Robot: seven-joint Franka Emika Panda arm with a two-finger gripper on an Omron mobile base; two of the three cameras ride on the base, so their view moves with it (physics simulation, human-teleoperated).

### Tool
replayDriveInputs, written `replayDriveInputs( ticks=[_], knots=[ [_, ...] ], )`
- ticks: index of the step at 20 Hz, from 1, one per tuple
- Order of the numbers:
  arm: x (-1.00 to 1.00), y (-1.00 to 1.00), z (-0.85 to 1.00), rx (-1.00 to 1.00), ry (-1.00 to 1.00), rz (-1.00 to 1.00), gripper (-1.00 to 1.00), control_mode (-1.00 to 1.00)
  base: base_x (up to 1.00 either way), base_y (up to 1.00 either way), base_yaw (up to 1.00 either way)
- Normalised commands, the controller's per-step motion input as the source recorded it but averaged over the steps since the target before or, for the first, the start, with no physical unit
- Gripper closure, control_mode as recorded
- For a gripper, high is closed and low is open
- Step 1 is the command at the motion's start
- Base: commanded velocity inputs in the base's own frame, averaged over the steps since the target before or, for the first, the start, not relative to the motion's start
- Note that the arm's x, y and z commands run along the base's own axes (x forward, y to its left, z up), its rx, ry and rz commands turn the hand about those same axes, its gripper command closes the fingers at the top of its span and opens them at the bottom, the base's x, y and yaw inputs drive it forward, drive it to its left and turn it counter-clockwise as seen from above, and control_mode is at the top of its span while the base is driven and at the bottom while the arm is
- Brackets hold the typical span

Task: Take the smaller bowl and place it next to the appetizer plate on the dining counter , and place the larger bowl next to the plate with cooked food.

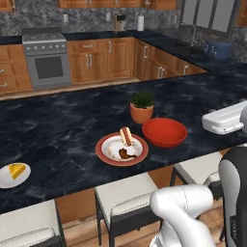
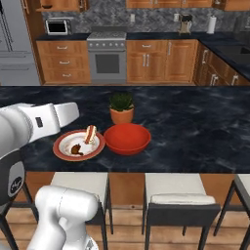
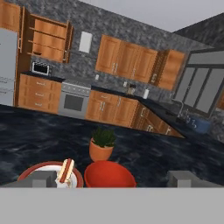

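Writing unreadable; larger bowl (image 1: 164,131) beside plate with cooked food (image 1: 121,149).

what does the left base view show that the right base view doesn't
Left base view alone: the appetizer plate with its yellow wedge, at the near left of the dining counter, and the sink faucet on the far counter.

Right base view alone: a microwave and part of a fridge at the far left.

Both: the red bowl beside the plate with cooked food, the potted plant just behind them, the stove, wooden cabinets and stools at the near edge.
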Motion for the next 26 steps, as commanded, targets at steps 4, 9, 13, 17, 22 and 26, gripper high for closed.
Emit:
replayDriveInputs(
  ticks=[4,9,13,17,22,26],
  knots=[
    [0.0,0.0,0.0,0.0,0.0,0.0,-1.0,1.0,-0.87,1.0,0.24],
    [0.0,0.0,0.0,0.0,0.0,0.0,-1.0,1.0,-0.89,1.0,0.23],
    [0.0,0.0,0.0,0.0,0.0,0.0,-1.0,1.0,-1.0,0.88,0.18],
    [0.0,0.0,0.0,0.0,0.0,0.0,-1.0,1.0,-1.0,0.13,0.07],
    [0.0,0.0,0.0,0.0,0.0,0.0,-1.0,1.0,-1.0,-0.25,0.01],
    [0.0,0.0,0.0,0.0,0.0,0.0,-1.0,1.0,-0.81,0.51,0.04]
  ],
)
